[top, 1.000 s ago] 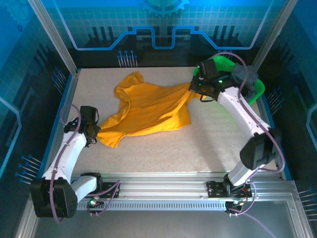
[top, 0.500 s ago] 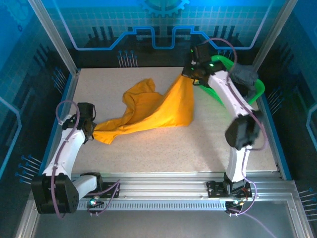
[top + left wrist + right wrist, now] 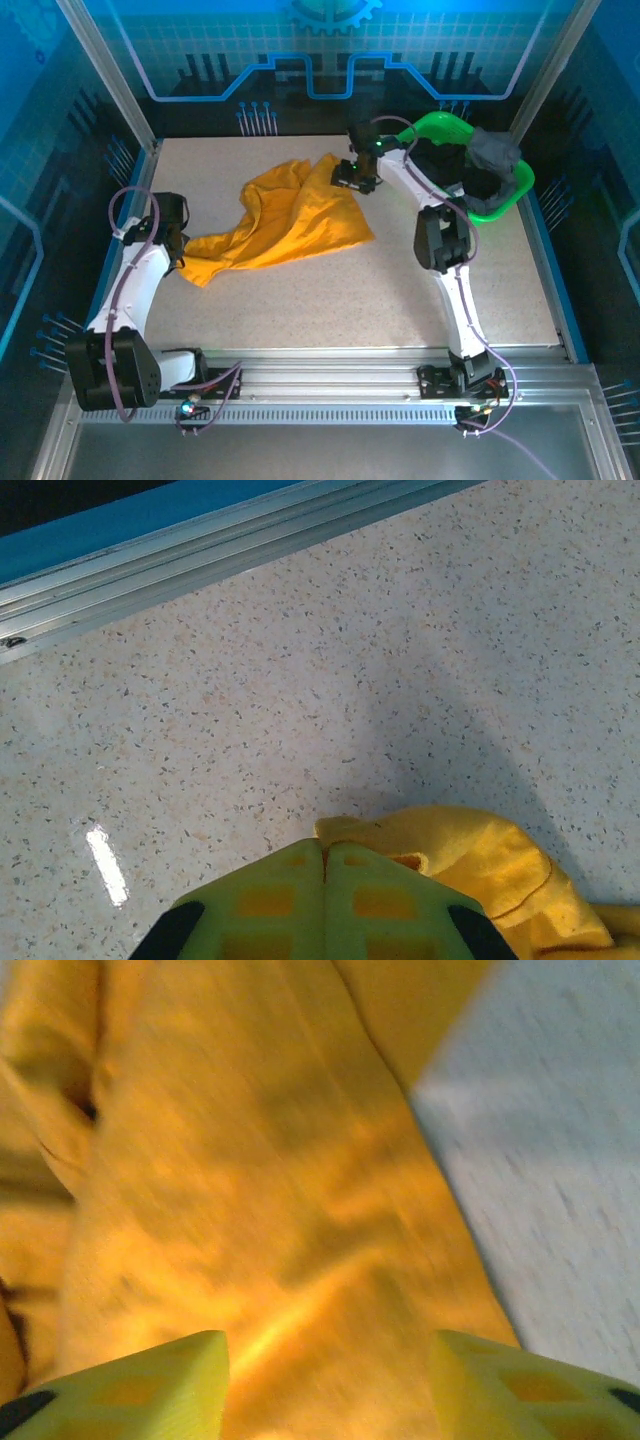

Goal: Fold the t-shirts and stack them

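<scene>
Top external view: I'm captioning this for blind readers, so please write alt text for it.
An orange-yellow t-shirt lies crumpled on a speckled table between two robot arms. The left gripper is shut on its near-left corner; the right gripper hangs open over its far edge. A green basket of dark clothes sits far right.

My right wrist view is smeared. The shirt is a blur running off the top, left and bottom edges, and my 2 right fingers are cut off at the bottom. My pressed-together left fingers cover the shirt corner they pinch, and the rest runs out at the lower right. From above, the dark cloth in the basket is too bunched to count and sits partly behind my right arm.
</scene>
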